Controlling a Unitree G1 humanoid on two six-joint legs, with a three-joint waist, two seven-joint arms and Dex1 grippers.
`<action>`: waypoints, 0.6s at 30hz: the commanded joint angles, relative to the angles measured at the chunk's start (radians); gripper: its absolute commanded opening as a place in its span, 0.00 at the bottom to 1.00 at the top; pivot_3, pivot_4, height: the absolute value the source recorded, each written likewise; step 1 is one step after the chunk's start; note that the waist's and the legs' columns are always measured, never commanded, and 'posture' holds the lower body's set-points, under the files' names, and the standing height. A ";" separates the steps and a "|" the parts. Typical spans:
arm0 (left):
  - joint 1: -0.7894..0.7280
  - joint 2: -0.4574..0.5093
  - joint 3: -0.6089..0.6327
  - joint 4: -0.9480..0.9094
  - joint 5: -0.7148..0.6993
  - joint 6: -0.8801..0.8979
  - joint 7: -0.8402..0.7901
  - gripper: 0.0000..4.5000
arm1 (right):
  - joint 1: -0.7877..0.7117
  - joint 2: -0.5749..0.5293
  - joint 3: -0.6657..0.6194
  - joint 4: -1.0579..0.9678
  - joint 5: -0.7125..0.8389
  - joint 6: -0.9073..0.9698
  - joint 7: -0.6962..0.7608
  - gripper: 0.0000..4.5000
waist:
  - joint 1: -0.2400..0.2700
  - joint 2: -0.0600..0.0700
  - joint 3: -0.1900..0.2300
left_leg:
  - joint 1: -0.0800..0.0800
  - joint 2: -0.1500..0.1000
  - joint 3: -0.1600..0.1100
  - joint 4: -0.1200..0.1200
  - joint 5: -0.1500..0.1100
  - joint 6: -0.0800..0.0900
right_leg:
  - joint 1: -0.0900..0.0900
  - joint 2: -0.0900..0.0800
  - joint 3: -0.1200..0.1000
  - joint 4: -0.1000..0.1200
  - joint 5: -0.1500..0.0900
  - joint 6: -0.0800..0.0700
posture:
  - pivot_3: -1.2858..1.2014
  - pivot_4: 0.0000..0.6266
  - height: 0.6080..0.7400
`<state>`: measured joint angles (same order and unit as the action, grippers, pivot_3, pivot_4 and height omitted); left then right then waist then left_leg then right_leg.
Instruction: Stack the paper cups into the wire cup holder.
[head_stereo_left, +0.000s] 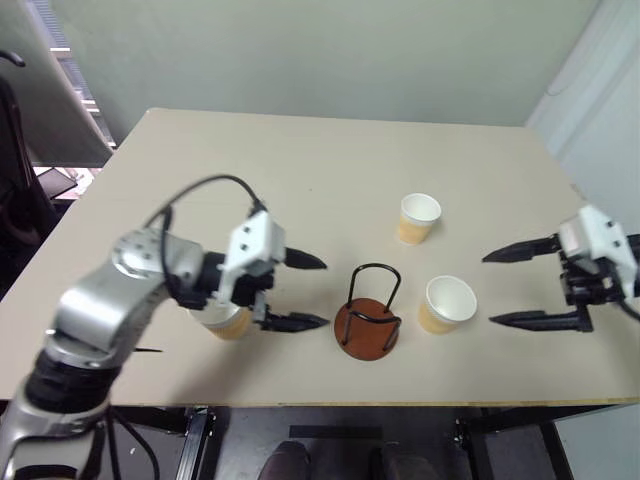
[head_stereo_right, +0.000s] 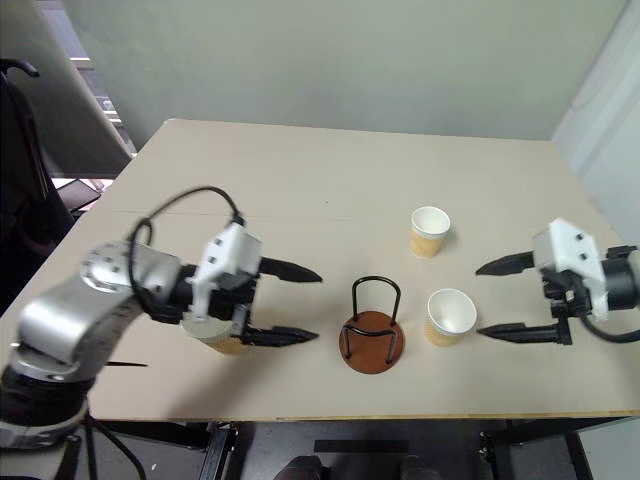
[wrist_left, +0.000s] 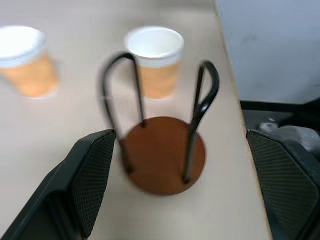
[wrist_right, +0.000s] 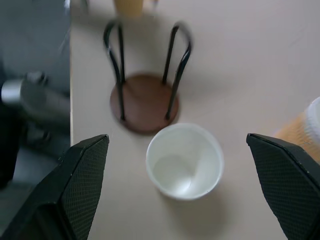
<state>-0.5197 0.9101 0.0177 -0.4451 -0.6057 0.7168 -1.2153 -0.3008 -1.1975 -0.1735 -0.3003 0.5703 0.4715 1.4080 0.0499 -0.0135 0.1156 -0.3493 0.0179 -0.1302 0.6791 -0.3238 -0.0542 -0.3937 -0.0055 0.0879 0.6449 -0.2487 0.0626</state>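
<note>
On the table (head_stereo_left: 300, 180): three paper cups and one wire cup holder sit on the light tan top.
Wire cup holder (head_stereo_left: 367, 318): it stands upright near the front edge, in the middle. Its round brown base is bare, with no cup inside the black loops.
Near cup (head_stereo_left: 446, 303): it stands upright just beside the holder, at about 3 o'clock from it. They do not touch.
Far cup (head_stereo_left: 418, 218): it stands upright at about 1 o'clock from the holder, farther back on the table.
Third cup (head_stereo_left: 225, 320): it stands at 9 o'clock from the holder, partly hidden under the left arm.
Left gripper (head_stereo_left: 310, 292): its jaws are spread wide and hold nothing. The fingertips point toward the holder and stop just short of it.
Right gripper (head_stereo_left: 496, 289): its jaws are wide too, and hold nothing. It floats at 3 o'clock from the near cup, with the fingertips pointing at that cup.
</note>
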 joint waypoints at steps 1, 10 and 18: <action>0.034 0.065 0.158 -0.016 -0.098 -0.007 -0.059 0.99 | -0.030 -0.001 0.066 -0.041 -0.072 -0.041 -0.019 1.00 | -0.003 0.000 0.000 | 0.000 0.000 0.000 -0.001 0.000 0.000 | -0.001 0.000 0.000 0.000 0.000 0.000 | 0.52 0.24 1.00; 0.206 0.154 0.392 -0.039 -0.158 -0.008 -0.052 0.99 | -0.099 0.065 0.223 -0.015 -0.175 -0.086 -0.013 1.00 | -0.004 0.000 0.000 | -0.001 0.005 -0.003 -0.003 0.000 0.000 | -0.003 -0.001 0.001 0.000 -0.001 -0.001 | 0.52 0.24 1.00; 0.251 0.172 0.440 -0.093 -0.225 0.008 -0.009 1.00 | -0.127 0.127 0.321 0.057 -0.254 -0.131 0.003 0.80 | -0.007 0.000 0.000 | -0.001 0.011 -0.002 -0.005 -0.001 -0.001 | -0.005 0.000 0.000 0.000 -0.001 -0.002 | 0.52 0.24 1.00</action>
<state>-0.2708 1.0655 0.4220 -0.5120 -0.8069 0.7253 -1.2345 -0.4033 -1.0715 0.1480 -0.2384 0.3184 0.3550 1.4011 0.0434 -0.0140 0.1154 -0.3503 0.0293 -0.1313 0.6736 -0.3244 -0.0551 -0.3991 -0.0057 0.0884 0.6456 -0.2501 0.0600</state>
